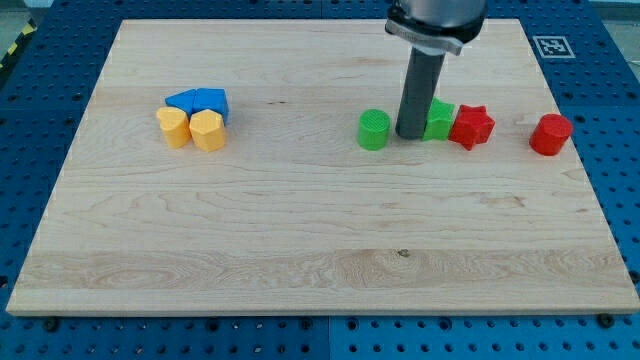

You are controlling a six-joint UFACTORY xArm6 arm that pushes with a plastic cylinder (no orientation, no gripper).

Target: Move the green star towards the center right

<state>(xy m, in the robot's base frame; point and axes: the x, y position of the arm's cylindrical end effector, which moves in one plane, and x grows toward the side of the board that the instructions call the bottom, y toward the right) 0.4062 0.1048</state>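
my tip [409, 135] touches the green star's [439, 119] left side (no gripper, nothing grasped); push steadily right, avoiding the red star [472, 126].

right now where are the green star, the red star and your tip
green star [441, 120], camera view, its visible right part beside the rod
red star [471, 126], camera view, its top face
my tip [410, 134], camera view, rod's lower end
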